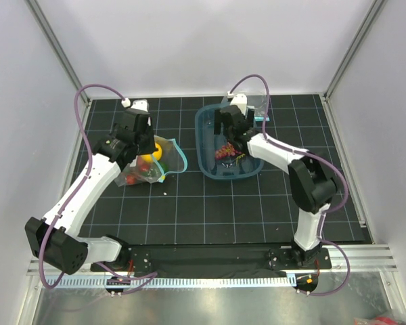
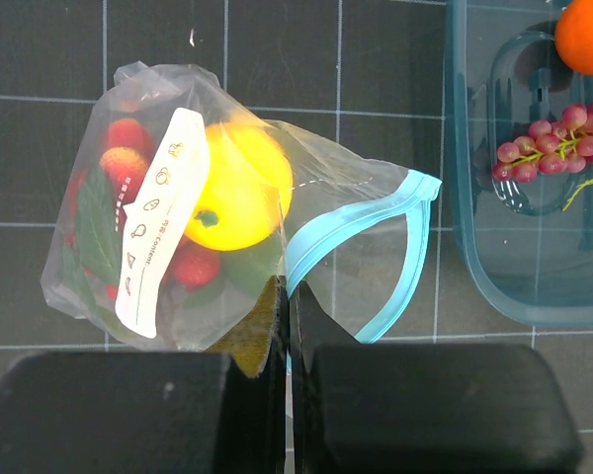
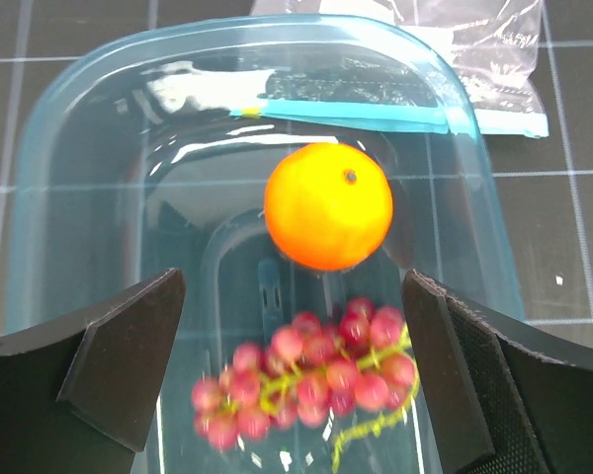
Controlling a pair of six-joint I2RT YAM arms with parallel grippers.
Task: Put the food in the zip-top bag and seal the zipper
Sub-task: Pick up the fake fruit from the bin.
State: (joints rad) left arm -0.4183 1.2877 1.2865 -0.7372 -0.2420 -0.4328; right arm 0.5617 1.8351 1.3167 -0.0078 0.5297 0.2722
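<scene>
Bag (image 2: 361, 212) pinched by left claw (image 2: 287, 331); lemon (image 2: 239, 188), possibly lime (image 2: 245, 271) inside

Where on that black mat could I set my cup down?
The widest bare stretch of mat lies on the near side of the zip-top bag and teal tub. A narrower strip runs between bag and tub. The tub is crowded: orange, grape bunch, the open right tool above.

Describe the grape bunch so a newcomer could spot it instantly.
Look at the teal translucent tub on the right half of the black gridded mat. Inside lies the grape bunch: a cluster of small purplish-red balls on a green stem, unlike the single smooth orange beside it.
</scene>
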